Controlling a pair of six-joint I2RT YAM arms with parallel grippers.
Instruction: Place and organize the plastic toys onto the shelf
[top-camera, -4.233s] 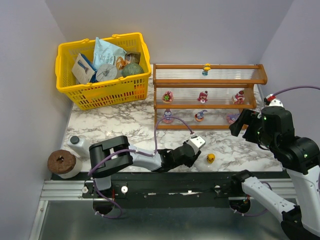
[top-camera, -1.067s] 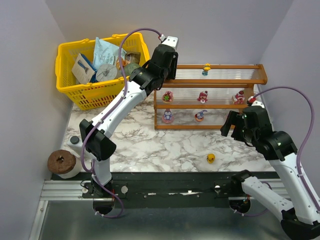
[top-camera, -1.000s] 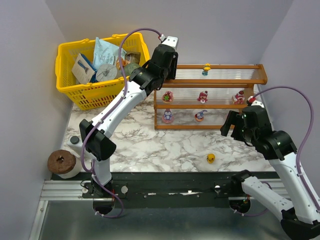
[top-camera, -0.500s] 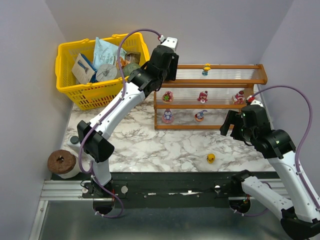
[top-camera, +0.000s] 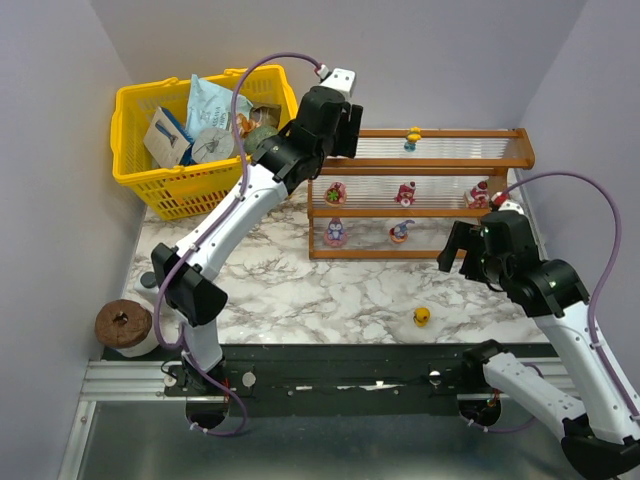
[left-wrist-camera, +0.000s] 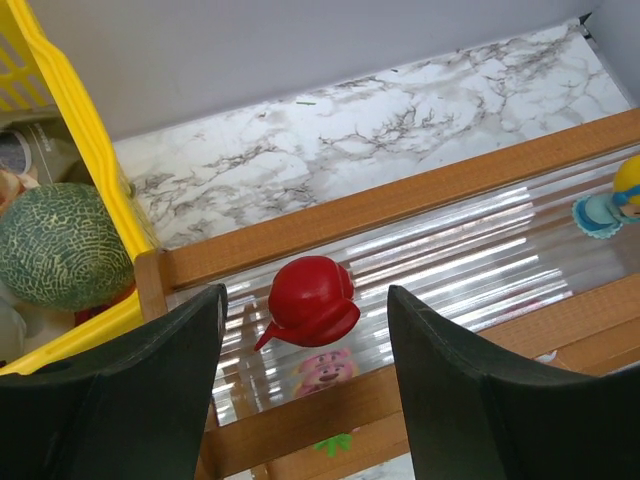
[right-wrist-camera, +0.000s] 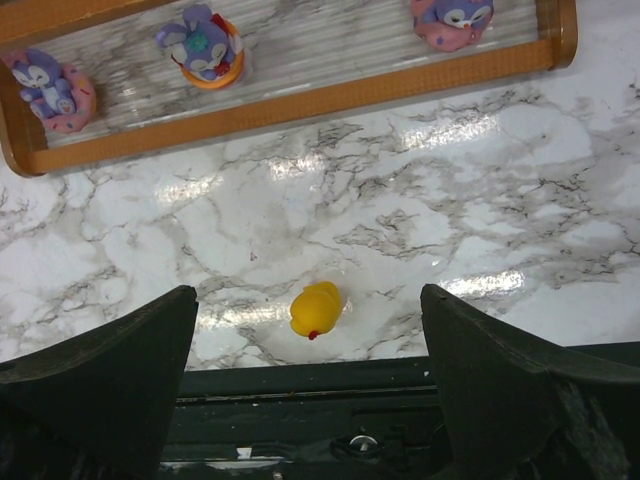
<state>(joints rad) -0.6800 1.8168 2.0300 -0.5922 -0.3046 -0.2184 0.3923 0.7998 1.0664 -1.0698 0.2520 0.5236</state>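
The shelf (top-camera: 420, 163) stands at the back right. My left gripper (top-camera: 345, 140) hovers over the left end of its top tier, open. In the left wrist view a red toy (left-wrist-camera: 310, 300) stands on that ribbed tier (left-wrist-camera: 470, 250) between my fingers (left-wrist-camera: 150, 370), touching neither. The top view hides it behind the gripper. A yellow-and-blue toy (top-camera: 413, 137) sits further right on the top tier. Three toys (top-camera: 405, 193) line the middle tier, and purple ones (right-wrist-camera: 205, 45) the bottom tier. A yellow duck (right-wrist-camera: 316, 308) lies on the marble near the front edge, below my open right gripper (right-wrist-camera: 308, 300).
A yellow basket (top-camera: 200, 190) of packets and jars stands at the back left, touching the shelf's left end. A green netted ball (left-wrist-camera: 60, 245) lies inside it. A brown roll (top-camera: 125, 325) and a small white bottle (top-camera: 150, 285) sit at the front left.
The left arm went from the table's front up to the shelf's top tier; in the last second its head drew back slightly. The right gripper edged left above the duck.
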